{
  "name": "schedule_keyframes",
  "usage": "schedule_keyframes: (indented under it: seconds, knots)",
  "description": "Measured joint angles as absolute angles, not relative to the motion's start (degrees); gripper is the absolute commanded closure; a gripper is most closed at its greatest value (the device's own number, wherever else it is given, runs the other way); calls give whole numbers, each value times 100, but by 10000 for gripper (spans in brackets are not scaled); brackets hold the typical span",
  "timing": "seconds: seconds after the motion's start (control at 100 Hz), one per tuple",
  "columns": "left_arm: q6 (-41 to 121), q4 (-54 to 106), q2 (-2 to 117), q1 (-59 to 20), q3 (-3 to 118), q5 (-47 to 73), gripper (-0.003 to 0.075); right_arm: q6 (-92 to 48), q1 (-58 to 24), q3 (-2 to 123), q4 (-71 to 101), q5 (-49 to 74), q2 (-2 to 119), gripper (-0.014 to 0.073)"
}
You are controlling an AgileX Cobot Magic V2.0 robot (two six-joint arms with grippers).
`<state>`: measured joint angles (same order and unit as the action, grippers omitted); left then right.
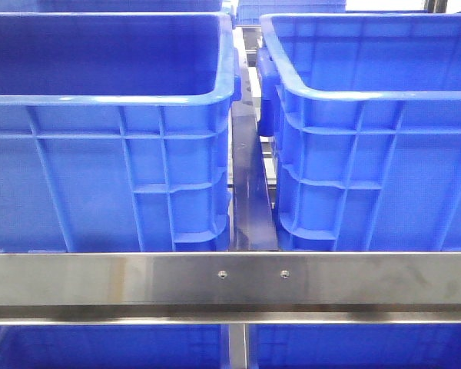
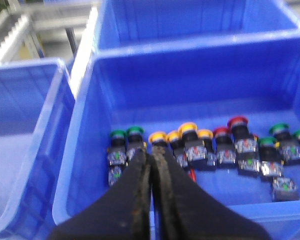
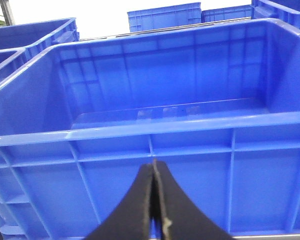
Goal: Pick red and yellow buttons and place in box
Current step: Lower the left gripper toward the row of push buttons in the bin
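Two blue crates (image 1: 107, 177) fill the front view, side by side behind a steel rail (image 1: 230, 280), with neither arm nor any button visible there. The left wrist view tells more: the left gripper (image 2: 151, 155) hangs over a crate holding a row of push buttons, its jaws pressed together and gripping nothing. Just past its tips sits a yellow button (image 2: 158, 137), with more yellow caps (image 2: 188, 128) beside it, red buttons (image 2: 237, 121) further along the row, and green buttons (image 2: 119, 134) at both ends. All rest on the crate floor (image 2: 200, 95), near the wall farthest from the camera, packed shoulder to shoulder. The right gripper (image 3: 154, 165) is likewise clenched and empty, held just outside the near wall of the box (image 3: 155, 135), whose floor looks bare.

Each button appears small, light and rigid: a smooth domed cap on a blocky black body with a clear contact block. The rounded cap would likely slip from the pads; the flat-sided body looks the surer hold. With neighbours touching, the jaws must first spread and come down astride one body, or they risk nudging the row. Picking has apparently not begun.
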<state>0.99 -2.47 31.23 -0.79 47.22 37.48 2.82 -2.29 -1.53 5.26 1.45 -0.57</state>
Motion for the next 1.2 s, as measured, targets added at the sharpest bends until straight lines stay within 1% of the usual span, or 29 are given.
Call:
schedule_keyframes:
  seconds: [0.11, 0.22, 0.51, 0.56, 0.61, 0.68, 0.73, 0.75, 0.78, 0.8, 0.85, 0.9, 1.05, 1.2]
  knots:
    - [99, -245, 3732, -79, 5262, 4151, 739, 282, -229, -153, 526, 145, -57, 661]
    - [99, -234, 4224, -79, 5558, 4268, 739, 282, -229, -153, 526, 145, -57, 661]
    - [99, -234, 4928, -79, 5628, 4337, 734, 282, -229, -153, 526, 145, -57, 661]
    - [99, -234, 5007, -79, 5628, 4337, 705, 282, -229, -153, 526, 145, -57, 661]
    - [99, -234, 5080, -79, 5628, 4337, 650, 282, -229, -153, 526, 145, -57, 661]
    - [99, -234, 5160, -79, 5628, 4337, 535, 282, -229, -153, 526, 145, -57, 661]
    - [99, -234, 5220, -79, 5628, 4350, 427, 282, -229, -153, 526, 145, -57, 661]
    - [99, -234, 5233, -79, 5628, 4350, 400, 282, -229, -153, 526, 145, -57, 661]
    - [99, -234, 5256, -79, 5628, 4350, 339, 282, -229, -153, 526, 145, -57, 661]
    - [99, -234, 5268, -79, 5628, 4350, 307, 282, -229, -153, 526, 145, -57, 661]
    - [99, -208, 5298, -79, 5628, 4350, 257, 282, -229, -153, 526, 145, -57, 661]
    - [99, -160, 5336, -79, 5628, 4350, 241, 282, -229, -153, 526, 145, -57, 661]
    - [99, 142, 5463, -107, 5628, 4350, 246, 282, -229, -153, 526, 145, -57, 661]
    - [85, 193, 5798, -516, 5698, 4350, 246, 282, -229, -153, 526, 145, -57, 661]
